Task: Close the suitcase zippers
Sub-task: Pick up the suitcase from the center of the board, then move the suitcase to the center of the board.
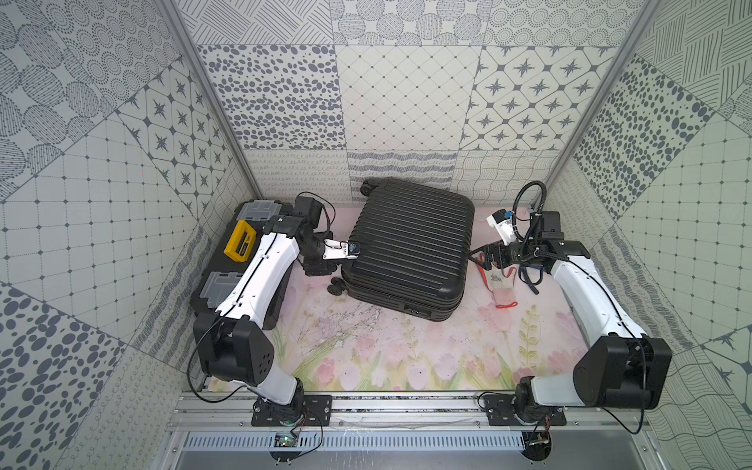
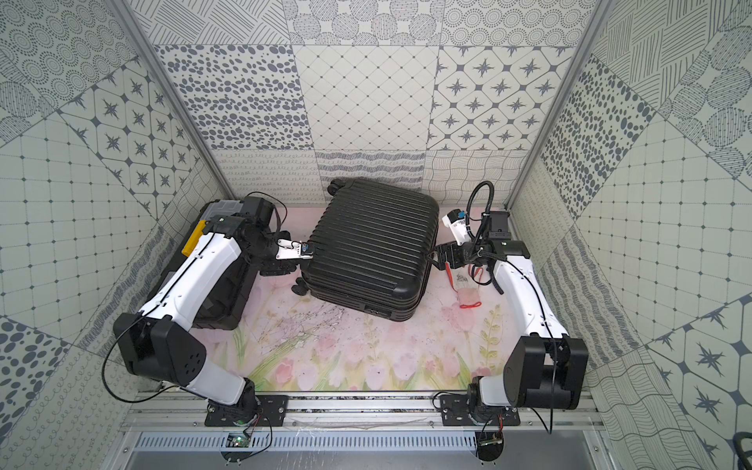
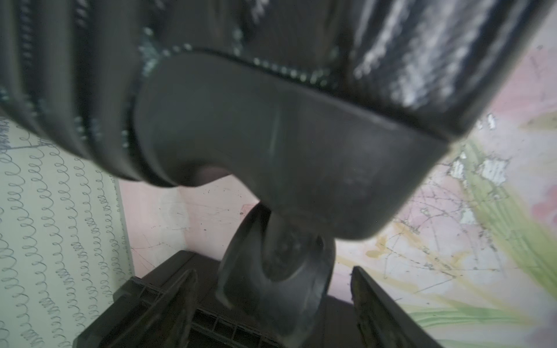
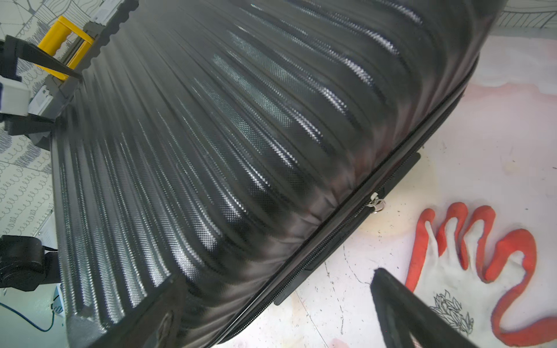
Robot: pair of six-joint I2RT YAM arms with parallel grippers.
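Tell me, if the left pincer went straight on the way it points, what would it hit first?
Probably a spinner wheel of the suitcase: it sits ahead, between the jaws of the open left pincer, though depth is hard to judge.

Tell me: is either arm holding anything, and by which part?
Nothing held. The left gripper has fingers straddling a suitcase wheel, gaps both sides; right gripper open, empty.

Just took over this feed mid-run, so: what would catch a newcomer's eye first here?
The ribbed black hard-shell suitcase lying flat in the middle dominates both top views. The left gripper has its open fingers either side of one black spinner wheel. A red-and-white work glove lies beside the suitcase's seam, near a small silver zipper pull.
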